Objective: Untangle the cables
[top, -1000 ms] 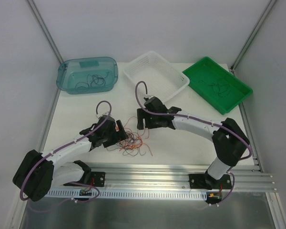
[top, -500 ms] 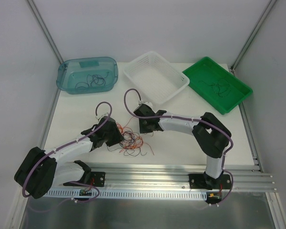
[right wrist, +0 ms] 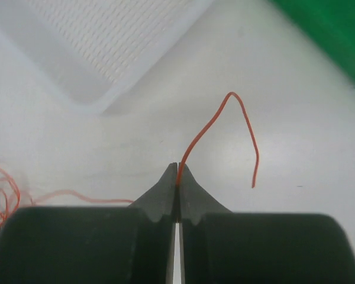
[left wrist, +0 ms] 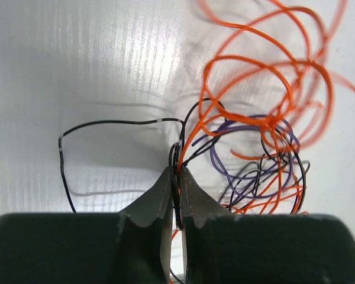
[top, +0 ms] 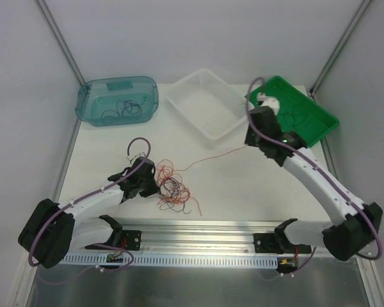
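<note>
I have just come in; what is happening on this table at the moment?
Two robot arms are untangling a pile of thin wires. The left arm has its jaws shut on a black wire at the edge of the pile. The right arm has its jaws shut on one orange wire, which runs from the pile towards the green tray.

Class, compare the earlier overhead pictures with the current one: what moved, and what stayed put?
The right gripper swung from the tangle towards the green tray, shut on one orange wire and drawing it out. The left gripper stayed at the tangle and closed on it; the blue tub, white basket and tray did not move.
</note>
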Tool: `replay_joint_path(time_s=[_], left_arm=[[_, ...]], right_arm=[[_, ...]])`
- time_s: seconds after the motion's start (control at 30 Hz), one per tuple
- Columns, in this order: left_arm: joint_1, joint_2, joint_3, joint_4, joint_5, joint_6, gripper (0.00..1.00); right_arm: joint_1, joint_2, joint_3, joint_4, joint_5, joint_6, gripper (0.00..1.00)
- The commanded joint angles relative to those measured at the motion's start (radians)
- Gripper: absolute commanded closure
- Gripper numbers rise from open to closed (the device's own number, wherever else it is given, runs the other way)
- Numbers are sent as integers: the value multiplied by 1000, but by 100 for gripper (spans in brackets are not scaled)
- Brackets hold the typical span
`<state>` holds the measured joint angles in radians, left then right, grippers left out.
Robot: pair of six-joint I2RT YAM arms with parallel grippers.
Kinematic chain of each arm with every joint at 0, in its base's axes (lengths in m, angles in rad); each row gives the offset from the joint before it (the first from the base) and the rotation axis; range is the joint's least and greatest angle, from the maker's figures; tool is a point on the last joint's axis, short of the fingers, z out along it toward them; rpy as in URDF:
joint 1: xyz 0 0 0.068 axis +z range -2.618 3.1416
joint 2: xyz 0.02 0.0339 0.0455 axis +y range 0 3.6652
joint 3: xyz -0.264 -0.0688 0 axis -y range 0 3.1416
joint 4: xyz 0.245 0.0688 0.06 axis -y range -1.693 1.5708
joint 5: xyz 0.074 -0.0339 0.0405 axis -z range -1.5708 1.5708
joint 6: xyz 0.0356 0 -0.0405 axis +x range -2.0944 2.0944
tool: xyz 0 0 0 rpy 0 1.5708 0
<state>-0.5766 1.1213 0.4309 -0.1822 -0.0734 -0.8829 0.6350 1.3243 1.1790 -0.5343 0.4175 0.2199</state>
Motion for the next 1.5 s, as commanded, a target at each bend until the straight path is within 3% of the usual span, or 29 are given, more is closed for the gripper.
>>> replay_joint_path(time_s=[0.0,0.13,0.43,0.57,0.73,0.87,1.0,1.1,1.13,1.23,1.33,1.4,1.47], left_arm=[[4,-17,35,-60,-42,45,95],[29,-6,43,-77,-39,71,98],[142,-20,80,-158,-65,151,100],[179,-8,120,-194,-98,183,100],[234,23,123,-223,-123,190,100],[235,23,137,-221,-91,185,99],[235,-29,180,-224,-16,231,84],[235,-93,216,-240,29,263,59],[235,-107,242,-249,44,272,47],[235,-140,305,-284,72,315,27],[236,-149,374,-321,113,360,16],[241,-150,425,-347,119,400,2],[250,-149,454,-364,122,448,1]], right_arm=[[-148,-187,88,-144,15,-131,99],[-297,-275,246,-223,-72,-206,99],[-412,-309,614,-351,-121,-324,99],[-414,-289,675,-374,-198,-327,99],[-420,-329,705,-346,-60,-373,99],[-422,-309,696,-372,-254,-347,99],[-419,-306,547,-340,-405,-315,99],[-423,-291,492,-308,-451,-297,99],[-419,-283,498,-308,-465,-298,99],[-419,-246,554,-291,-476,-295,99],[-420,-180,641,-276,-534,-291,99],[-420,-149,671,-227,-607,-280,99],[-420,-106,694,-178,-692,-263,99]])
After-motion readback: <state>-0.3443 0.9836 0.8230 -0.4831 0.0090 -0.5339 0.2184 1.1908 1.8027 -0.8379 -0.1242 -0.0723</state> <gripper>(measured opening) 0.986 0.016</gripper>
